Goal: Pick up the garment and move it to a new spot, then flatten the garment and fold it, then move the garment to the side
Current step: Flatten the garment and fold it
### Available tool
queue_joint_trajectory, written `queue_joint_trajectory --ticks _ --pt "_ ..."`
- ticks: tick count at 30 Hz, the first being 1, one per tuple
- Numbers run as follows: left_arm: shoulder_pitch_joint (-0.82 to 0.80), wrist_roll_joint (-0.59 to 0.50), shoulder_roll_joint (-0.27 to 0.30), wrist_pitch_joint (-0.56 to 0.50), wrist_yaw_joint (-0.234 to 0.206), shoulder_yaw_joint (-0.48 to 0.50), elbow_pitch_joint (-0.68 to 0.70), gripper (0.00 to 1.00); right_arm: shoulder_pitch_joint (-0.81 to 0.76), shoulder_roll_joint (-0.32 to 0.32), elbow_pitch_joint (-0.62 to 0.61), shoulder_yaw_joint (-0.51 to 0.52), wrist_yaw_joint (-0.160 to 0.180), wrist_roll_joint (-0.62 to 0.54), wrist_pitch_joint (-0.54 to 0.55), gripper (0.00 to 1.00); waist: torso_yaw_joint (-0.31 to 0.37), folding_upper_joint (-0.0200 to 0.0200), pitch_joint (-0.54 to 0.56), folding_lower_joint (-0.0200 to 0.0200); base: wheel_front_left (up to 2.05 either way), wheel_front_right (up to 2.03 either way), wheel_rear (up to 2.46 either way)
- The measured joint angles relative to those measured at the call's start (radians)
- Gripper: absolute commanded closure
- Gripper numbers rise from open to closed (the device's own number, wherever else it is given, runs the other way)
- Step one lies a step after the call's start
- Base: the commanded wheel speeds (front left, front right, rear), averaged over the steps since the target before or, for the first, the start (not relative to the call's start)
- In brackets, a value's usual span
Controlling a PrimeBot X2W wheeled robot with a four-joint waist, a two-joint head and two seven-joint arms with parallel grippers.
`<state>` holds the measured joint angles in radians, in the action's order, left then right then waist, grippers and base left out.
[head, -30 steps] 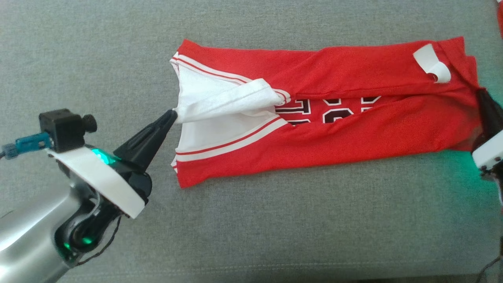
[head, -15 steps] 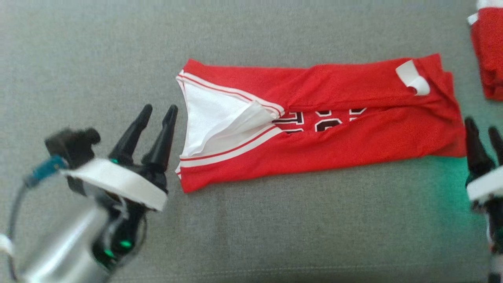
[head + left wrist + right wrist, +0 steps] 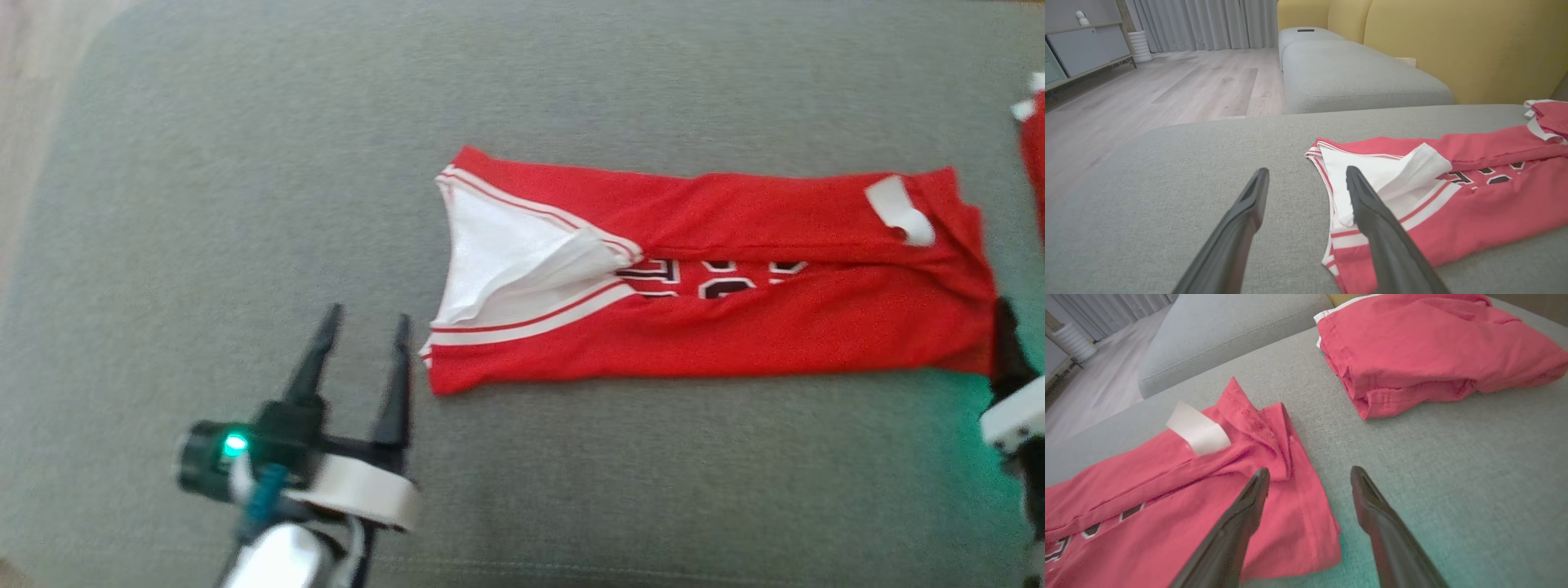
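The red jersey lies folded lengthwise on the grey sofa cushion. Its white-lined neck opening faces left and a white label sits near its right end. My left gripper is open and holds nothing, its fingers just left of the jersey's near left corner. In the left wrist view the left gripper has its right finger over the white trim. My right gripper is open at the jersey's right hem, the left finger above the cloth, nothing gripped.
A second folded red garment lies on the cushion beyond the jersey's right end. Wooden floor shows past the cushion's left edge. A yellow backrest and another grey cushion stand behind. Bare cushion stretches left of and in front of the jersey.
My left gripper let go of the white neck flap, opened and drew back toward me. The flap fell back onto the jersey. My right gripper came off the right end. The head camera shifted.
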<state>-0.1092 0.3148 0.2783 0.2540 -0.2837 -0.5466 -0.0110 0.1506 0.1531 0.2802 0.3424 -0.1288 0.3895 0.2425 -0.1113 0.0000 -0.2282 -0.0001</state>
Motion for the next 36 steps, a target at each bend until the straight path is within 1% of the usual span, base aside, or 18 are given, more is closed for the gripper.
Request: queue_joint_trajectory --ticks 3,5,7,8,10,13,15,16,17,18,19,23,27,30,32,36 --pt "0.005 -0.066 -0.042 0.000 -0.004 -0.024 -0.007 0.00 0.071 0.012 0.067 0.039 0.000 -0.055 0.010 0.00 -0.034 0.0000 -0.005 0.0000 0.00 0.00 0.00" --pt "0.005 -0.087 -0.067 0.000 -0.004 -0.022 -0.006 0.00 0.112 0.014 0.100 0.062 0.000 -0.076 0.025 0.00 -0.055 0.0000 -0.013 0.0000 0.00 0.00 0.00" --pt "0.005 -0.090 -0.075 0.000 -0.003 -0.019 -0.006 0.00 0.130 0.014 0.119 0.076 0.000 -0.087 0.025 0.00 -0.064 0.0000 -0.018 0.0000 0.00 0.00 0.00" --pt "0.005 -0.100 -0.088 0.000 0.003 -0.012 -0.010 0.00 0.163 0.015 0.160 0.109 0.000 -0.106 0.036 0.00 -0.080 0.0000 -0.030 0.0000 0.00 0.00 0.00" --pt "0.005 -0.108 -0.099 0.000 0.008 0.001 -0.013 0.00 0.185 0.016 0.200 0.135 0.000 -0.117 0.056 0.00 -0.094 0.0000 -0.042 0.0000 0.00 0.00 0.00" --pt "0.005 -0.120 -0.119 0.000 0.029 0.030 -0.018 0.00 0.210 0.022 0.242 0.151 0.000 -0.125 0.087 0.00 -0.112 0.0000 -0.056 0.0000 0.00 0.00 0.00" --pt "0.007 -0.122 -0.127 0.000 0.038 0.045 -0.024 0.00 0.223 0.025 0.251 0.146 0.000 -0.111 0.112 0.00 -0.113 0.0000 -0.057 0.0000 0.00 0.00 0.00" --pt "0.007 -0.122 -0.130 0.000 0.040 0.050 -0.024 0.00 0.228 0.025 0.252 0.138 0.000 -0.097 0.127 0.14 -0.112 0.0000 -0.056 0.0000 0.00 0.00 0.00" --pt "0.009 -0.126 -0.133 0.000 0.048 0.058 -0.024 0.00 0.228 0.025 0.252 0.127 0.000 -0.083 0.139 0.41 -0.110 0.0000 -0.055 0.0000 0.00 0.00 0.00" --pt "0.011 -0.129 -0.137 0.000 0.054 0.065 -0.024 0.00 0.228 0.026 0.251 0.114 0.000 -0.071 0.153 0.76 -0.108 0.0000 -0.053 0.0000 0.00 0.00 0.00" --pt "0.014 -0.129 -0.141 0.000 0.059 0.074 -0.024 0.00 0.226 0.026 0.249 0.101 0.000 -0.061 0.163 1.00 -0.106 0.0000 -0.051 0.0000 0.00 0.00 0.00" --pt "0.030 -0.129 -0.155 0.000 0.083 0.104 -0.028 0.00 0.215 0.026 0.232 0.053 0.000 -0.021 0.170 1.00 -0.092 0.0000 -0.041 0.0000 0.00 0.00 0.00" --pt "0.037 -0.136 -0.163 0.000 0.098 0.133 -0.029 0.00 0.175 0.040 0.217 0.033 0.000 -0.031 0.135 1.00 -0.071 0.0000 -0.029 0.0000 0.00 0.00 0.00" --pt "0.049 -0.137 -0.167 0.000 0.109 0.147 -0.033 0.00 0.164 0.058 0.217 0.044 0.000 -0.030 0.133 1.00 -0.051 0.0000 -0.020 0.0000 0.00 0.00 0.00" --pt "0.050 -0.139 -0.172 0.000 0.120 0.152 -0.038 0.00 0.165 0.081 0.215 0.053 0.000 -0.030 0.133 1.00 -0.037 0.0000 -0.014 0.0000 0.00 0.00 0.00" --pt "0.050 -0.147 -0.186 0.000 0.139 0.166 -0.044 0.00 0.165 0.109 0.155 0.090 0.000 -0.026 0.140 1.00 -0.019 0.0000 0.002 0.0000 0.00 0.00 0.00"
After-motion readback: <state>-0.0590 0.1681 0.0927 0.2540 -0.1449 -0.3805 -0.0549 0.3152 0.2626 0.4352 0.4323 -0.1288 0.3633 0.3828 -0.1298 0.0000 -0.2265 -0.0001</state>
